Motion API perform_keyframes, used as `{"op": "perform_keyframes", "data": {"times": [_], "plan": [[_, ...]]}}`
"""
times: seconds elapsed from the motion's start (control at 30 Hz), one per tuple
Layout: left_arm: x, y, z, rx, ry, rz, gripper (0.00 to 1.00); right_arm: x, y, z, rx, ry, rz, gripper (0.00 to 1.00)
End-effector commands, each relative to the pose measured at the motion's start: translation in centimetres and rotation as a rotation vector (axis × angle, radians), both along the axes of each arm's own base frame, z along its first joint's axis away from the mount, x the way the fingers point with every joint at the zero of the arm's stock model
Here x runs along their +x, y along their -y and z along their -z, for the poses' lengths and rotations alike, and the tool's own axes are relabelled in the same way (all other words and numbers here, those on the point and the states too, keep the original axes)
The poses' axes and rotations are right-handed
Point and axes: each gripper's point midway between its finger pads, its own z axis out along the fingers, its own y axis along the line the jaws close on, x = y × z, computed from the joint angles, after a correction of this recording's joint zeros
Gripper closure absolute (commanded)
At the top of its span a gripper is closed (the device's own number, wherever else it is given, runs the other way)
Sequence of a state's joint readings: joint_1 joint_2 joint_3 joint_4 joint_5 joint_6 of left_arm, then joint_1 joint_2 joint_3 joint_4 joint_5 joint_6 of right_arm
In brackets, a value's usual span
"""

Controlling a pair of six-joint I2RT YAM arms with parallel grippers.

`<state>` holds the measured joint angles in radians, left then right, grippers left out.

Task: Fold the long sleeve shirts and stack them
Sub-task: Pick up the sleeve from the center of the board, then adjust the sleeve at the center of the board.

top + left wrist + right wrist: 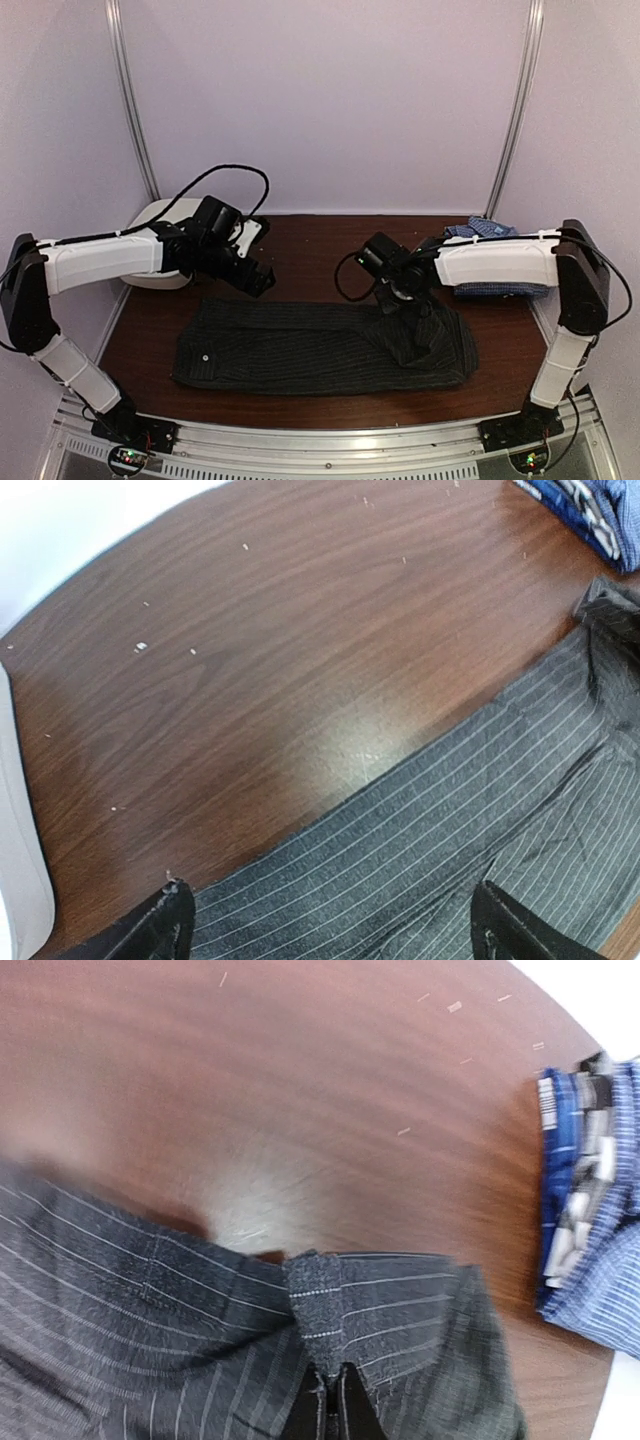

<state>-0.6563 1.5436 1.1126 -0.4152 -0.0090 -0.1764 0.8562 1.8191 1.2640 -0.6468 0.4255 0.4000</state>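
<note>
The right gripper [330, 1405] pinches a raised fold of the black pinstriped shirt [300, 345], a long rumpled strip on the glossy wooden table [310, 240]; the left gripper [335, 932] gapes wide; the checked shirt [500, 289] sits folded far right

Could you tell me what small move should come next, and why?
Probably lower the left gripper to grasp the far edge of the black pinstriped shirt: those jaws hang open above it, while the right gripper pinches that edge.

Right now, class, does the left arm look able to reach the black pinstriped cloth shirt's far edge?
Probably yes: the left gripper hangs open over that edge of the black pinstriped shirt, nothing between; the right gripper pinches it well aside.
</note>
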Motion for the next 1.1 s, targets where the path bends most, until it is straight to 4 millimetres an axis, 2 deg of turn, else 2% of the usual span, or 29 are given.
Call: {"op": "perform_keyframes", "data": {"times": [0.0,0.1,0.33,0.4,0.5,0.7,0.87,0.93,1.07], "plan": [[1.1,0.5,-4.8,-0.132,0.134,-0.057,0.02,-0.7,3.1,-6.9,0.067,0.139,0.09,1.0],[1.0,1.1,-6.8,-0.208,0.165,-0.044,0.02,-1.7,4.2,-10.4,0.154,0.196,0.108,1.0],[-1.0,4.7,-11.5,-0.471,0.192,0.123,0.02,-5.1,6.0,-19.1,0.488,0.343,0.088,1.0],[-1.7,5.7,-12.2,-0.523,0.188,0.187,0.02,-6.0,5.8,-21.4,0.595,0.386,0.036,1.0],[-2.7,7.1,-13.1,-0.596,0.185,0.277,0.03,-7.6,5.0,-23.8,0.704,0.412,-0.08,1.0],[-4.5,8.7,-13.9,-0.639,0.209,0.399,0.07,-8.8,5.9,-26.1,0.794,0.456,-0.085,1.0],[-7.0,11.1,-14.4,-0.657,0.232,0.591,0.09,-9.1,4.5,-25.9,0.881,0.45,-0.126,1.0],[-8.2,12.4,-14.2,-0.647,0.23,0.667,0.11,-9.1,4.4,-26.5,0.92,0.468,-0.129,1.0],[-9.6,14.3,-13.0,-0.62,0.232,0.755,0.12,-9.6,6.1,-29.0,0.971,0.538,-0.085,1.0]]}}
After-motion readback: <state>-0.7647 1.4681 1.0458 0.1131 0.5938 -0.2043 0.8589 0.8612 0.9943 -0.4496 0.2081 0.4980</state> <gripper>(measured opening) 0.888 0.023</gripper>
